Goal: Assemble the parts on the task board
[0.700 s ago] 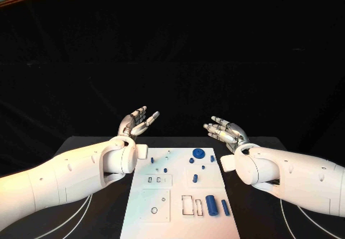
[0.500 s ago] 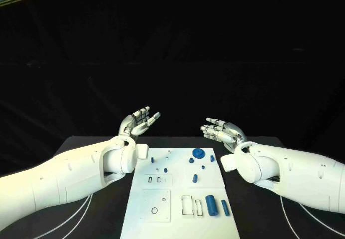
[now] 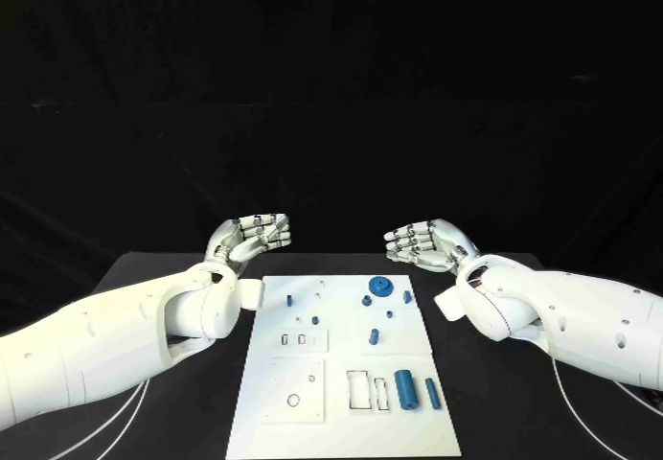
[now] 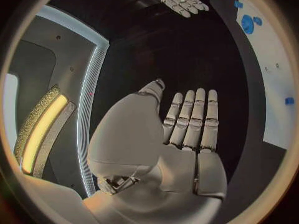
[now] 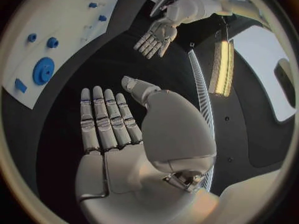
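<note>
Your left hand [image 3: 252, 235] and right hand [image 3: 428, 241] have shifted slightly above the black table [image 3: 166, 278], fingers partly curled and empty. The blue plastic parts [image 3: 380, 285] lie untouched on the white task board [image 3: 346, 422], so assembly hasn't begun.

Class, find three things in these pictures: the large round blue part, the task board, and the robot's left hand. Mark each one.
Large round blue part [image 3: 380, 285]: head view, centre of its top face.
Task board [image 3: 346, 422]: head view, bare white area near its front edge.
Left hand [image 4: 187, 122]: left wrist view, middle of the partly curled fingers.
</note>
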Robot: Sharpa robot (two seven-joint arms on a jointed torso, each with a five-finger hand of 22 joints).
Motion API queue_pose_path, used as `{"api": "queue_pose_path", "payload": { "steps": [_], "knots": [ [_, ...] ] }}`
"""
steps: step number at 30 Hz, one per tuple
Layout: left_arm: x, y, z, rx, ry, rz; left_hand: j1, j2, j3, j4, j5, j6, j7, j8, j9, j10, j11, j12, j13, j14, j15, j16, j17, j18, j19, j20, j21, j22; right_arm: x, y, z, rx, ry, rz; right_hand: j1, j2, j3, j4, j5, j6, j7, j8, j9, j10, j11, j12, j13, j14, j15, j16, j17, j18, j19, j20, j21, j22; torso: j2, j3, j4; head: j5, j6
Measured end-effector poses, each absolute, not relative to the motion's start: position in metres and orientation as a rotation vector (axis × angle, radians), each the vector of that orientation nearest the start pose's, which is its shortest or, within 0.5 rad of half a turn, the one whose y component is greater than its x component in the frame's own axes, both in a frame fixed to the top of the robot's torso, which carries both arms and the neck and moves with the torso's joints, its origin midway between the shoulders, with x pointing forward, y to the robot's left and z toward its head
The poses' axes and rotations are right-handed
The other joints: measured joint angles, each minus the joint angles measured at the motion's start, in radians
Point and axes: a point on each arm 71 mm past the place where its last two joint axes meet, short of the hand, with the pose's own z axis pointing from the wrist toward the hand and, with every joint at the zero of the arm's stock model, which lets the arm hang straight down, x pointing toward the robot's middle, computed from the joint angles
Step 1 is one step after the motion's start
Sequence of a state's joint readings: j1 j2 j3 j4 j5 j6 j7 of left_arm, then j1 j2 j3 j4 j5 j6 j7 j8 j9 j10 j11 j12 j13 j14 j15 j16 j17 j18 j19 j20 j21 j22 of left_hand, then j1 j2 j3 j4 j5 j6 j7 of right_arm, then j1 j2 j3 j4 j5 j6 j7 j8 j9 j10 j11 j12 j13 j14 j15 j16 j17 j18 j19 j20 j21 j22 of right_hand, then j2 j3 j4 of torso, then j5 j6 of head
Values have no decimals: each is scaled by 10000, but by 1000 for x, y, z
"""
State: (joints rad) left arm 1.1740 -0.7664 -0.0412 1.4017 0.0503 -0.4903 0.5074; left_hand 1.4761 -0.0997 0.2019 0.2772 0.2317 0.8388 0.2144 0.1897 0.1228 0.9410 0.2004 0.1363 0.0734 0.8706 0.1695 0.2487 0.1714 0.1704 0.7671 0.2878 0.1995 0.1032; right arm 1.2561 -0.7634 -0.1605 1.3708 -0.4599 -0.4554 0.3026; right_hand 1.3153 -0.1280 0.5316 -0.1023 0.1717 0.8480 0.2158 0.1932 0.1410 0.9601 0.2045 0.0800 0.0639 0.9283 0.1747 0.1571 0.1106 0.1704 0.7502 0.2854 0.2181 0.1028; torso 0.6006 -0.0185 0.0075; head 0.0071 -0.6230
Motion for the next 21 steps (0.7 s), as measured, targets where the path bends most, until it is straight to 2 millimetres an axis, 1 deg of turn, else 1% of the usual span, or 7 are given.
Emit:
{"api": "queue_pose_path", "payload": {
  "steps": [3, 9, 13, 17, 18, 19, 21],
  "knots": [
    [505, 223, -192, -11627, 12299, -14019, 132, -26, 101, -14, 0, 76, 4, 37, 0, 162, -22, 0, -9, 101, -51, 95, 67, -1, 104, -13, 34, -15, 512, -215, -192, 5518, 15409, 11238, 38, -38, 59, -59, 0, 209, 42, 0, 10, 279, -70, -53, -1, 349, -105, 100, 38, 1, 281, -71, 166, 45, 106, -12, 16, -32, 10],
    [492, 224, -185, -11579, 12527, -14528, 242, -136, 250, -29, 0, 207, 65, 117, 23, 462, -80, -36, -19, 303, -155, 274, 234, -2, 323, -43, 95, -16, 511, -213, -180, 3607, 15604, 10581, 43, -136, 209, -39, -33, 683, 116, 82, 54, 941, -297, -88, -1, 1309, -413, 396, 228, 0, 973, -372, 632, 209, 311, -37, 58, -119, 36],
    [483, 224, -180, -11513, 12704, -14838, 301, -195, 343, -52, 0, 236, 48, 117, 23, 593, -123, -56, -19, 378, -162, 362, 310, -3, 401, -74, 163, -16, 509, -210, -176, 2383, 15826, 10079, 75, -270, 235, -66, -33, 1047, -70, 234, 137, 1647, -528, -88, 29, 2215, -752, 764, 594, 0, 1558, -711, 1219, 507, 484, -55, 121, -211, 24],
    [477, 223, -177, -11302, 12944, -15095, 552, -446, 638, -116, 0, 323, 72, 175, 39, 995, -217, -56, 2, 666, -307, 773, 547, -3, 797, -194, 368, -10, 507, -204, -176, 1129, 16151, 9445, 59, -353, -38, 1, -33, 1362, -237, 311, 248, 2381, -780, -88, 118, 3200, -1110, 1320, 1163, 0, 2179, -1076, 2037, 975, 660, -68, 191, -287, -2],
    [476, 223, -176, -11237, 12994, -15147, 619, -513, 746, -144, 0, 341, 90, 175, 54, 1049, -270, -56, 5, 723, -351, 911, 629, -5, 891, -245, 426, -2, 507, -202, -176, 859, 16213, 9294, 63, -436, -176, 6, -33, 1455, -302, 311, 276, 2528, -884, -88, 140, 3607, -1240, 1612, 1450, 0, 2498, -1250, 2479, 1238, 705, -69, 206, -302, -5],
    [475, 223, -175, -11159, 13041, -15201, 677, -571, 855, -160, 0, 408, 93, 214, 72, 1123, -281, -91, 5, 834, -385, 1093, 732, -6, 1035, -292, 509, 20, 506, -200, -176, 582, 16268, 9133, 57, -441, -246, 19, -27, 1471, -318, 311, 292, 2577, -931, -88, 144, 3829, -1310, 1792, 1651, 0, 2630, -1356, 2762, 1415, 748, -75, 222, -316, -6],
    [473, 222, -173, -10954, 13150, -15331, 751, -644, 1083, -192, 0, 446, 123, 263, 118, 1251, -323, -138, 5, 956, -456, 1507, 975, -6, 1250, -398, 668, 81, 506, -197, -176, -28, 16342, 8746, -49, -605, -369, 115, -13, 1486, -333, 311, 312, 2551, -963, -145, 145, 4529, -1520, 2386, 2227, -1, 2979, -1552, 3451, 1850, 848, -87, 267, -350, 2]
  ]
}}
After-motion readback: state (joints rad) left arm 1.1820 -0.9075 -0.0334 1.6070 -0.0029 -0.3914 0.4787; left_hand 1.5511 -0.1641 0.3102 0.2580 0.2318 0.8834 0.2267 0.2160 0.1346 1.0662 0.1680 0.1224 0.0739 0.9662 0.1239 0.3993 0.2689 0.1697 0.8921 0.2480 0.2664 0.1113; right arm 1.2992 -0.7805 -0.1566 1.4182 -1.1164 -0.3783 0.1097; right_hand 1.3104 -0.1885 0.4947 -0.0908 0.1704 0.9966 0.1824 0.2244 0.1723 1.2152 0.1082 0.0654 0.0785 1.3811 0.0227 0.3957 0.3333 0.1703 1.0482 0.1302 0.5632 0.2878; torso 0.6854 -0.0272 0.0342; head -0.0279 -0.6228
